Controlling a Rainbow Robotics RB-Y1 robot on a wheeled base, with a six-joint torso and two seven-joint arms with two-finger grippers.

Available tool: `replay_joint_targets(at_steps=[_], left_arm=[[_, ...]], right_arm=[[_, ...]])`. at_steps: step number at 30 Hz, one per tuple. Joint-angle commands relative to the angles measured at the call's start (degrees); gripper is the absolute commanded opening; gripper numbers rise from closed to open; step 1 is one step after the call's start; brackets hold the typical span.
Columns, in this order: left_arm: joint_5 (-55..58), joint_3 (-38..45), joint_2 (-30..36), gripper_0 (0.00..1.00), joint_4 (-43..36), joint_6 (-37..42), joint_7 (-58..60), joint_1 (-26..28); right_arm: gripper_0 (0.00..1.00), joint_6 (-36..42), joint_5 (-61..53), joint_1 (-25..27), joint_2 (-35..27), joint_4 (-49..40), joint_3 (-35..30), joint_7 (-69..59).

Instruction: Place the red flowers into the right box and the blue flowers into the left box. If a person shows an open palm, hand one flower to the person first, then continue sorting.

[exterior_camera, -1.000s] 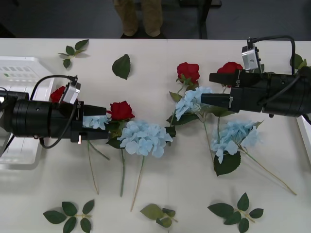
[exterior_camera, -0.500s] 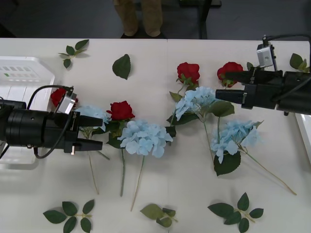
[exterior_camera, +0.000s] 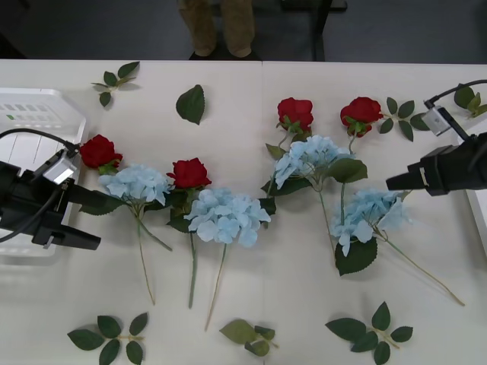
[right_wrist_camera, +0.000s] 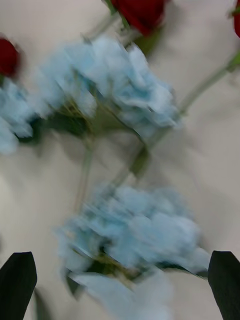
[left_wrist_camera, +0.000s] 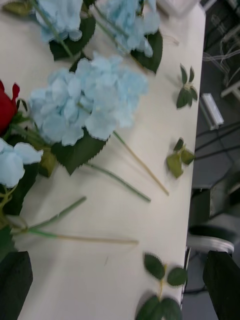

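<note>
- Front view: left gripper [exterior_camera: 85,220] hangs at the table's left edge over the shallow white translucent plastic tray with a slotted floor [exterior_camera: 30,106], black fingers spread apart, nothing between them.
- Right gripper [exterior_camera: 396,182] sits at the right edge, near the shallow white plastic tray showing as a rim [exterior_camera: 479,209]. Right wrist view has its two fingers at the corners, so parted and empty.
- Flowers all lie on the white table [exterior_camera: 228,319], none boxed: four deep-red artificial roses [exterior_camera: 188,173] and four pale sky-blue hydrangea heads [exterior_camera: 227,215], strung across the middle.
- Risk, tangling: rose and hydrangea in the centre-left pair touch, leaves overlapping. A pinch at the heads would likely drag both; one colour ends up in the wrong box.
- Risk, stem grasp: stems are thin and lie flat. Fingers closing on a stem could slip, or let the heavy head swing and drop short of a rim.
- Risk, side mix-up: the leftmost rose [exterior_camera: 100,150] lies just beside the left tray yet belongs in the right one; the rightmost hydrangea [exterior_camera: 369,211] is the reverse. Nearest-box habit would missort them.
- Risk, decoys: loose green leaf sprigs [exterior_camera: 106,338] could be picked by mistake.
- Person in khaki trousers [exterior_camera: 217,26] stands beyond the far edge; no hand visible, so no palm cue judged now. One could be missed if it appears mid-reach.
</note>
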Motion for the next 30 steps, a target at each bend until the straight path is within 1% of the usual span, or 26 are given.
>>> replay_joint_targets(at_steps=[1, 2, 3, 4, 6, 7, 8, 10, 12, 13, 15, 16, 18, 19, 21, 22, 25, 27, 28, 30], left_arm=[[-5.1, -4.3, 7.7, 1.00, -6.2, -1.8, 21.9, -5.4], [-6.2, -4.3, 7.8, 1.00, -7.0, -1.6, 24.8, -5.4], [-8.2, -4.3, 8.1, 1.00, -7.9, -1.5, 30.7, -5.4], [-9.8, -4.3, 8.1, 1.00, -8.4, -1.5, 34.2, -5.4], [-12.9, -4.4, 8.1, 1.00, -8.8, -1.5, 43.5, -5.4], [-13.6, -4.4, 8.0, 1.00, -8.8, -1.5, 46.1, -5.1], [-15.4, -4.4, 8.0, 1.00, -8.7, -1.5, 51.6, -4.6], [-18.2, -4.4, 8.0, 1.00, -8.8, -1.5, 59.5, -3.6], [-21.6, -4.3, 8.2, 1.00, -8.8, -1.5, 70.1, -2.4], [-22.3, -4.2, 8.2, 1.00, -8.8, -1.5, 72.7, -2.0], [-25.2, -3.6, 8.1, 1.00, -8.8, -2.1, 82.2, -0.5], [-25.7, -3.5, 7.9, 1.00, -8.8, -2.6, 84.5, -0.3], [-27.3, -3.5, 7.2, 1.00, -8.9, -5.5, 92.2, 0.4], [-27.7, -3.5, 6.9, 1.00, -8.9, -6.2, 93.8, 0.4], [-30.0, -3.5, 5.3, 1.00, -8.9, -9.6, 101.1, 0.4], [-30.8, -3.5, 4.8, 1.00, -8.9, -10.6, 102.4, 0.4], [-35.4, -3.9, 2.9, 1.00, -8.5, -12.3, 107.8, -2.1], [-38.4, -5.8, 1.6, 1.00, -6.6, -12.0, 111.6, -6.2], [-38.9, -6.4, 1.3, 1.00, -5.9, -12.0, 112.4, -7.4], [-41.1, -8.8, 0.3, 1.00, -2.8, -12.3, 115.5, -11.5]], right_arm=[[1.00, 6.4, 9.7, -1.7, -1.7, -3.7, -5.7, 1.1], [1.00, 7.4, 10.2, -1.7, -1.6, -3.7, -6.1, 1.4], [1.00, 9.0, 10.8, -1.5, -1.5, -3.4, -7.5, 3.0], [1.00, 9.8, 10.9, -1.1, -1.3, -3.0, -8.8, 4.5], [1.00, 11.6, 11.0, 0.4, -1.0, -1.0, -12.0, 8.9], [1.00, 12.0, 11.1, 0.8, -0.7, -0.5, -12.5, 10.2], [1.00, 12.5, 11.1, 1.7, -0.4, 0.3, -13.4, 12.9], [1.00, 12.1, 11.2, 3.5, -0.3, 0.8, -13.9, 16.3], [1.00, 10.6, 11.6, 5.8, -0.3, 0.8, -13.8, 20.4], [1.00, 10.3, 11.9, 6.2, -0.3, 0.7, -13.8, 21.3], [1.00, 8.6, 11.9, 8.7, -0.3, 0.5, -13.8, 24.2], [1.00, 8.3, 11.8, 9.3, -0.3, 0.3, -13.8, 24.8], [1.00, 6.6, 10.9, 12.4, 0.2, -0.6, -13.6, 26.4], [1.00, 6.1, 10.9, 13.2, 0.3, -1.0, -13.6, 26.4], [1.00, 4.8, 11.1, 16.1, 1.3, -3.1, -13.6, 26.8], [1.00, 4.6, 11.2, 16.7, 1.6, -3.7, -13.6, 26.8], [1.00, 2.5, 13.7, 19.2, 3.0, -6.7, -13.6, 27.0], [1.00, 0.6, 17.3, 20.9, 4.6, -9.7, -13.7, 26.5], [1.00, 0.3, 18.1, 21.3, 5.0, -10.3, -13.6, 26.4], [1.00, -0.2, 20.6, 22.0, 7.6, -11.6, -13.6, 25.7]])
